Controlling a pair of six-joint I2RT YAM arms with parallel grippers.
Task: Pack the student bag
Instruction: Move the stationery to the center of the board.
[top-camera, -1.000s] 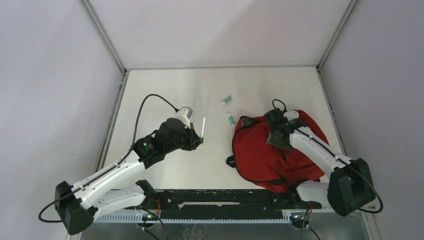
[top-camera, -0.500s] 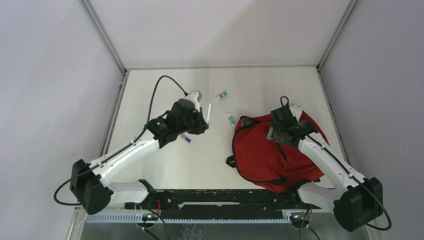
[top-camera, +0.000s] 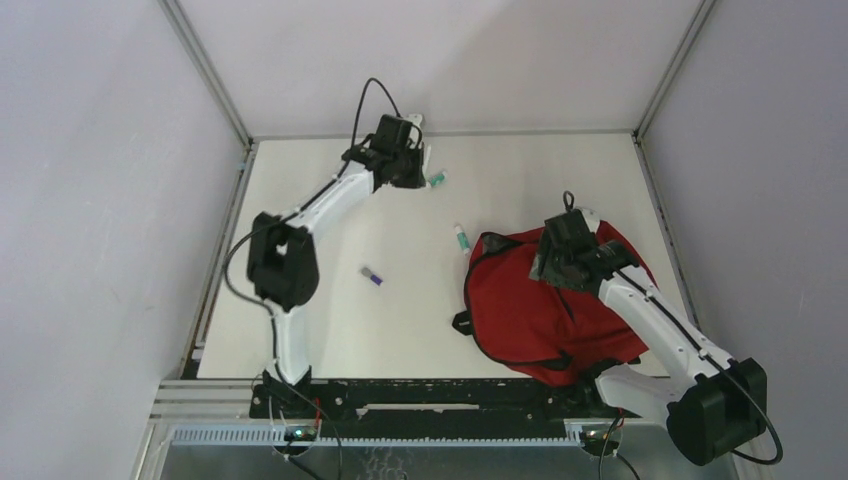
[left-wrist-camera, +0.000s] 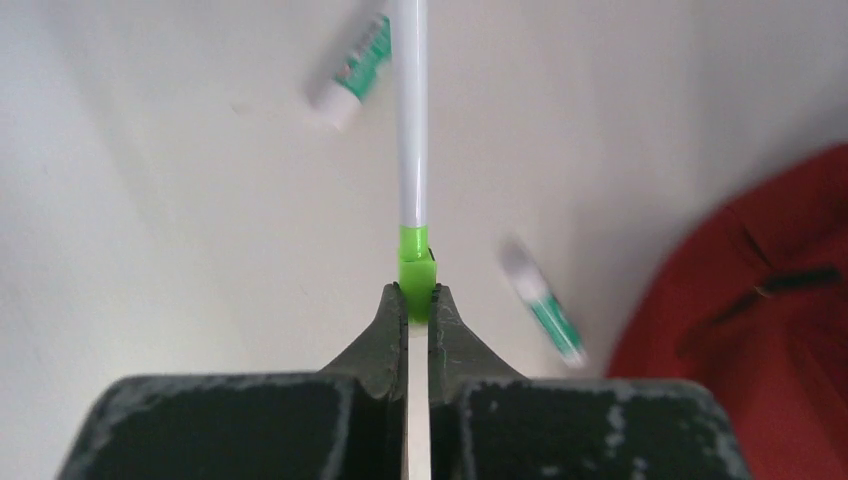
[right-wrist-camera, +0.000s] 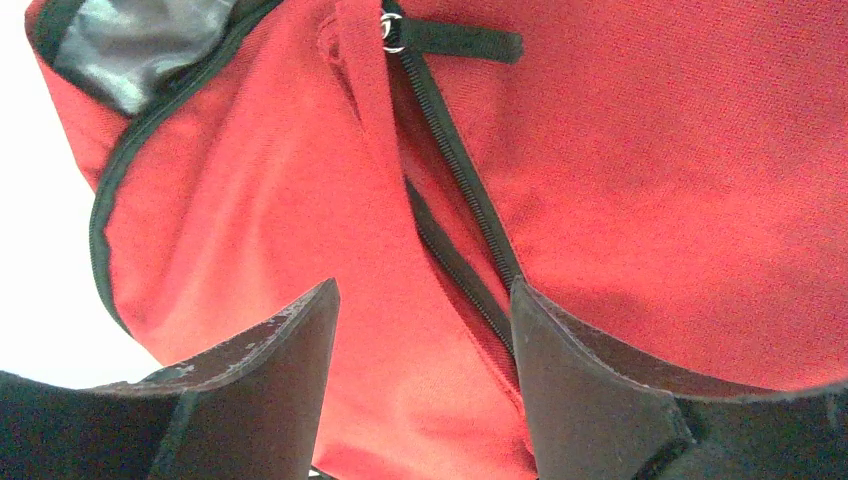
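The red student bag (top-camera: 540, 310) lies at the right of the table; its edge shows in the left wrist view (left-wrist-camera: 770, 300). My left gripper (top-camera: 417, 162) is stretched to the far back of the table and is shut on a white pen with a green band (left-wrist-camera: 411, 130), which sticks out ahead of the jaws (left-wrist-camera: 418, 292). My right gripper (top-camera: 558, 256) hovers open just over the bag's top. In the right wrist view its fingers (right-wrist-camera: 422, 290) straddle the bag's black zipper (right-wrist-camera: 455, 160), which looks partly open, on the red fabric (right-wrist-camera: 640, 150).
One green-and-white glue stick (top-camera: 437, 180) lies just right of the left gripper and shows in the left wrist view (left-wrist-camera: 355, 65). A second one (top-camera: 461, 237) lies by the bag's left corner (left-wrist-camera: 545, 315). A small purple item (top-camera: 372, 277) lies mid-table.
My left arm has swung from mid-table to the far back edge, carrying the pen. The purple item it covered now shows. My right gripper has shifted slightly over the bag.
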